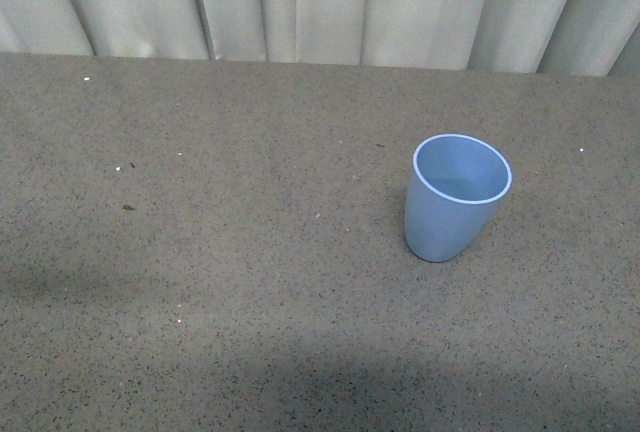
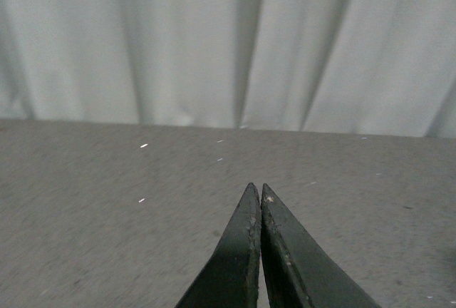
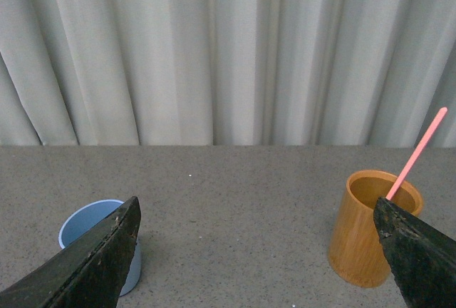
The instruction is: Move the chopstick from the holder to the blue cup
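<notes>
The blue cup (image 1: 457,197) stands upright and empty on the grey table, right of the middle in the front view; neither arm shows there. In the right wrist view a single pink chopstick (image 3: 417,153) leans out of an orange cylindrical holder (image 3: 371,231), and the blue cup (image 3: 89,224) sits on the opposite side, partly behind one finger. My right gripper (image 3: 256,212) is open wide, back from both, with bare table between its dark fingers (image 3: 100,258). My left gripper (image 2: 257,190) is shut, its tips pressed together over bare table with nothing between them.
A pale pleated curtain (image 1: 320,2) runs along the table's far edge. Small white specks (image 2: 143,145) dot the speckled grey tabletop (image 1: 200,282). The holder lies outside the front view.
</notes>
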Robot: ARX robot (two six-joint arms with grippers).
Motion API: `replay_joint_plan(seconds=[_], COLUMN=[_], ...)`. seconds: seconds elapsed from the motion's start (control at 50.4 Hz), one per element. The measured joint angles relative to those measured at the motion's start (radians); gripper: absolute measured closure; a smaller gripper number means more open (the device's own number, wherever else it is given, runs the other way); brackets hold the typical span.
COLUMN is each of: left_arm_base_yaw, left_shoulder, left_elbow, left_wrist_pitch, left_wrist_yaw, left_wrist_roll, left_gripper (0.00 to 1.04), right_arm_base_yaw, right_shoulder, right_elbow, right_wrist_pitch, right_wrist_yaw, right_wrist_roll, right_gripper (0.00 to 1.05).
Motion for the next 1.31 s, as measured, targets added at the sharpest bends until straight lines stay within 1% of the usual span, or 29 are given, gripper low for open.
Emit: replay_joint_plan(seconds=[0.04,0.099,0.119,0.178,0.198,0.238,0.278,0.337,0.397,0.833,0.873,0.912,0.932,0.972,0.992,1.051,1.091,1.17,1.249,1.289,1.309], left_arm_base_yaw=[0.037,0.051,0.051,0.052,0.052,0.052,0.052,0.052,0.052,0.052,0.052,0.052,0.052,0.052,0.052,0.052,0.052,0.052,0.052,0.052,0.052], left_shoulder=[-0.080,-0.247,-0.352,-0.543,-0.645,-0.754,-0.916,-1.080,-1.158,-1.185,-1.186,-1.186,-1.186,-1.186,-1.186,-1.186,-1.186,-1.186,-1.186,-1.186,-1.187], left_elbow=[-0.035,-0.087,-0.105,-0.105,-0.105,-0.105,-0.105,-0.104,-0.104,-0.104,-0.104,-0.104,-0.104,-0.104,-0.104,-0.104,-0.104,-0.104,-0.104,-0.104,-0.104], left_wrist_pitch=[-0.061,-0.199,-0.297,-0.480,-0.579,-0.687,-0.840,-0.972,-1.025,-1.036,-1.036,-1.036,-1.036,-1.036,-1.036,-1.036,-1.036,-1.036,-1.036,-1.036,-1.036], left_wrist_yaw=[0.002,0.011,0.019,0.023,0.026,0.025,0.025,0.026,0.026,0.025,0.025,0.025,0.025,0.025,0.025,0.025,0.025,0.025,0.026,0.025,0.026], left_wrist_roll=[0.000,0.000,0.001,0.003,0.003,0.003,0.003,0.003,0.003,0.003,0.003,0.003,0.003,0.003,0.003,0.003,0.003,0.003,0.003,0.003,0.003], left_gripper=[1.01,1.01,1.01,1.01,1.01,1.01,1.01,1.01,1.01,1.01,0.99,0.91,0.90,0.82,0.81,0.70,0.63,0.50,0.39,0.28,0.27], right_arm_base_yaw=[0.000,0.000,0.000,0.000,0.000,0.000,0.000,0.000,0.000,0.000,0.000,0.000,0.000,0.007,0.024,0.069,0.059,0.018,-0.050,-0.094,-0.109], right_shoulder=[0.000,0.000,0.000,0.000,0.000,0.000,0.000,0.000,0.000,0.000,0.000,0.000,0.000,0.004,0.017,0.121,0.220,0.377,0.567,0.703,0.755], right_elbow=[0.000,0.000,0.000,0.000,0.000,0.000,0.000,0.000,0.000,0.000,0.000,0.000,0.000,0.000,0.002,0.022,0.049,0.106,0.191,0.257,0.283], right_wrist_pitch=[0.000,0.000,0.000,0.000,0.000,0.000,0.000,0.000,0.000,0.000,0.000,0.000,0.000,0.000,0.005,0.080,0.160,0.279,0.372,0.401,0.407], right_wrist_yaw=[0.000,-0.002,-0.002,-0.001,-0.001,0.000,0.001,0.003,0.003,0.000,0.000,0.000,0.000,0.024,0.084,0.281,0.340,0.325,0.235,0.182,0.160], right_wrist_roll=[0.000,0.000,0.000,0.000,0.000,0.000,0.000,0.000,0.000,0.000,0.000,0.000,0.000,0.010,0.034,0.122,0.151,0.163,0.176,0.187,0.191], right_gripper=[0.09,0.09,0.09,0.09,0.09,0.09,0.09,0.09,0.09,0.09,0.09,0.09,0.09,0.09,0.09,0.09,0.09,0.09,0.09,0.09,0.09])
